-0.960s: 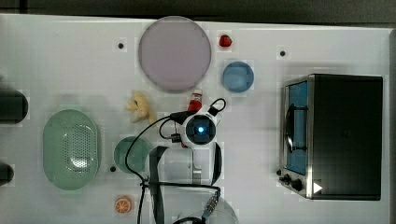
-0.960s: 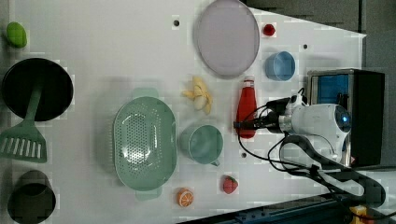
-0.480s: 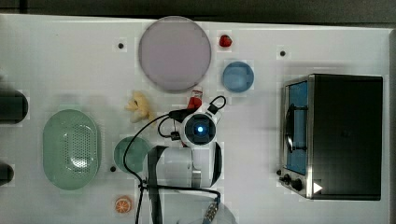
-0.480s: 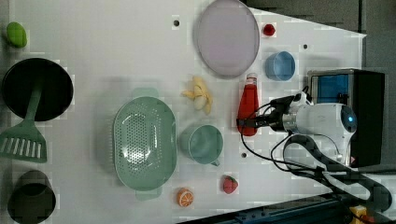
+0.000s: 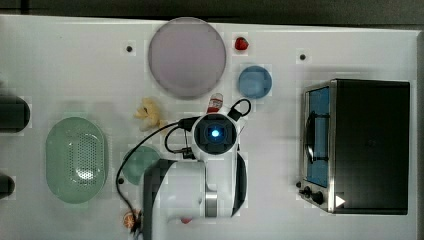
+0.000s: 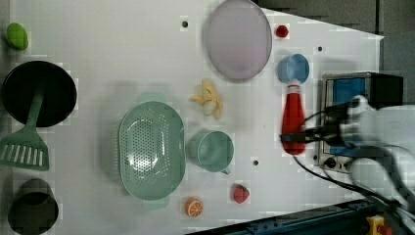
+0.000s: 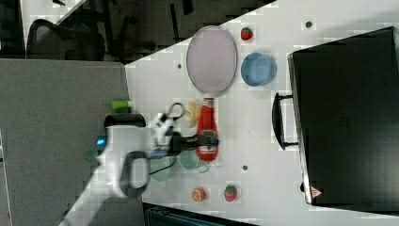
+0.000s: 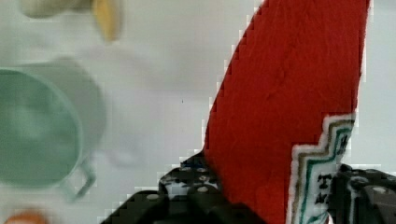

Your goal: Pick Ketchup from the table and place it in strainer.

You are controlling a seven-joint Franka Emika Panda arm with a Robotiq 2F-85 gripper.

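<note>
The Ketchup (image 6: 293,112) is a slim red bottle with a white cap; it is held in the air between the green mug (image 6: 211,151) and the toaster oven (image 6: 350,90). My gripper (image 6: 294,138) is shut on the bottle's lower, labelled part. In the wrist view the red body (image 8: 280,116) fills the gap between the black fingers (image 8: 196,189). From the top view my wrist (image 5: 215,134) covers the bottle, and its neck (image 5: 215,103) pokes out. The mint-green strainer (image 6: 151,149) sits at the left view's left of the mug, also the top view's left (image 5: 75,159).
A grey-lilac plate (image 5: 186,56), a blue bowl (image 5: 255,81) and a strawberry (image 5: 241,43) lie beyond the bottle. A banana toy (image 5: 148,114) sits by the mug (image 5: 137,164). The toaster oven (image 5: 360,145) fills the top view's right. An orange slice (image 6: 194,206) and another strawberry (image 6: 240,193) lie near the front edge.
In the left view the bottle and gripper have shifted together toward the left view's right, and the bottle looks larger. The arm is now blurred with motion.
</note>
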